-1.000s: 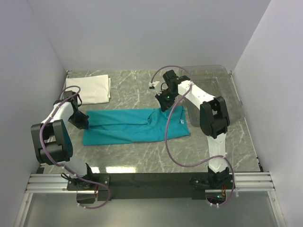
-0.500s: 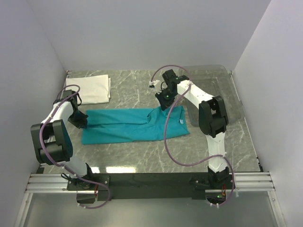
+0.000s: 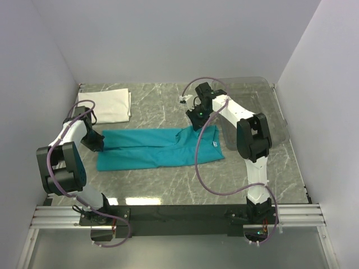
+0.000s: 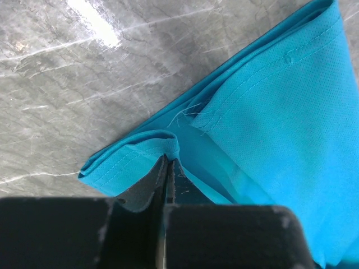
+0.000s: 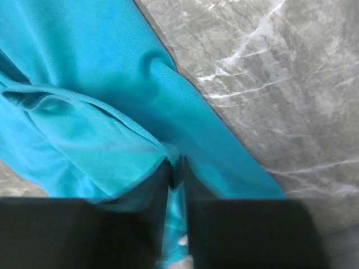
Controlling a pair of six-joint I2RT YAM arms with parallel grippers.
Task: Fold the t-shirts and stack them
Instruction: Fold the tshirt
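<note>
The teal-blue t-shirt (image 3: 160,148) lies folded lengthwise in a long strip across the middle of the table. My left gripper (image 3: 96,142) is shut on its left end; the left wrist view shows the hem (image 4: 140,151) pinched between the jaws (image 4: 168,162). My right gripper (image 3: 197,122) is shut on the shirt's upper right edge; the right wrist view shows the cloth (image 5: 112,84) clamped at the fingertips (image 5: 175,163). The white t-shirt (image 3: 106,105) lies folded at the back left, apart from both grippers.
A clear plastic bin (image 3: 263,106) stands at the back right beside the right arm. White walls close in the table on the left, back and right. The marble tabletop (image 3: 168,185) shows in front of the shirt.
The left end of the teal shirt has shifted slightly left and back with my left gripper. My right gripper has moved a little to the right and back, keeping its grip.
</note>
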